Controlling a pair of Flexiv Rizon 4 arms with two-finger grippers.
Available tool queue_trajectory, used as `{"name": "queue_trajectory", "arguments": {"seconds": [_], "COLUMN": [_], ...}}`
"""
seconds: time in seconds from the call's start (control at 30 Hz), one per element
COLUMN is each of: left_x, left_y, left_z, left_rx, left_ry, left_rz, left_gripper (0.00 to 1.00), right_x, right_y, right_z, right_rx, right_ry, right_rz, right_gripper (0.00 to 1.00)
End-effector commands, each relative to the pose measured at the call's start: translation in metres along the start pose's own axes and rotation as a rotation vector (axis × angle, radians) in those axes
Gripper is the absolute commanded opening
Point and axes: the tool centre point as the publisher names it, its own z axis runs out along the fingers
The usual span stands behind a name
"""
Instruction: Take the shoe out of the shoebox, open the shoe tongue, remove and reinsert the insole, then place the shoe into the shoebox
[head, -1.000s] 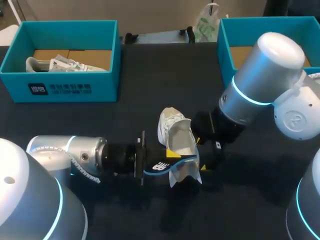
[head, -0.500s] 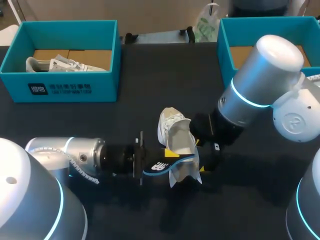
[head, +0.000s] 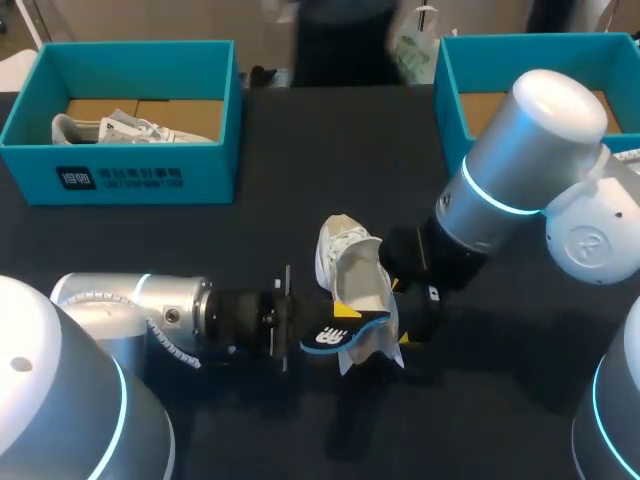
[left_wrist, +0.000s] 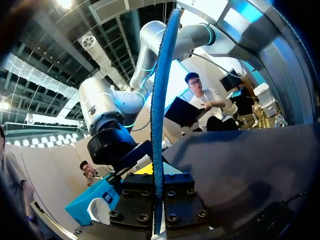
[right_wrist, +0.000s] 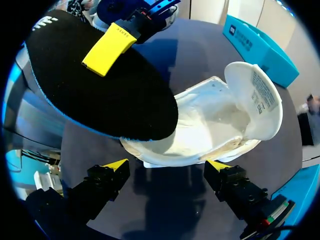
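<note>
Left gripper (right_wrist: 108, 48) pinching insole (right_wrist: 100, 95) over shoe (right_wrist: 215, 120), my right gripper (right_wrist: 166, 167) spread beside shoe; unheld shoe could slide, insole buckles.

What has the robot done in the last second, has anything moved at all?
The left arm, its jaws shut on the blue-edged insole, pushed the insole a little rightward toward the white shoe. The shoe and the right arm stayed put.
</note>
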Motion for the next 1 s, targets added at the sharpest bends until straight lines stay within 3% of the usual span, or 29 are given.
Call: {"name": "queue_trajectory", "arguments": {"seconds": [0.03,0.57,1.0], "left_x": [-0.003,-0.007,-0.002], "left_y": [0.003,0.001,0.008], "left_z": [0.006,0.025,0.024], "left_rx": [0.010,0.034,0.008], "left_ry": [0.000,0.017,0.008], "left_rz": [0.006,-0.005,-0.037], "left_gripper": [0.00,0.00,0.00], "right_x": [0.001,0.001,0.001], "right_y": [0.000,0.000,0.000], "right_z": [0.001,0.001,0.001], "right_rx": [0.000,0.000,0.000], "right_ry": [-0.002,-0.002,-0.002], "right_rz": [0.000,0.000,0.000], "right_gripper": [1.00,1.00,1.00]}}
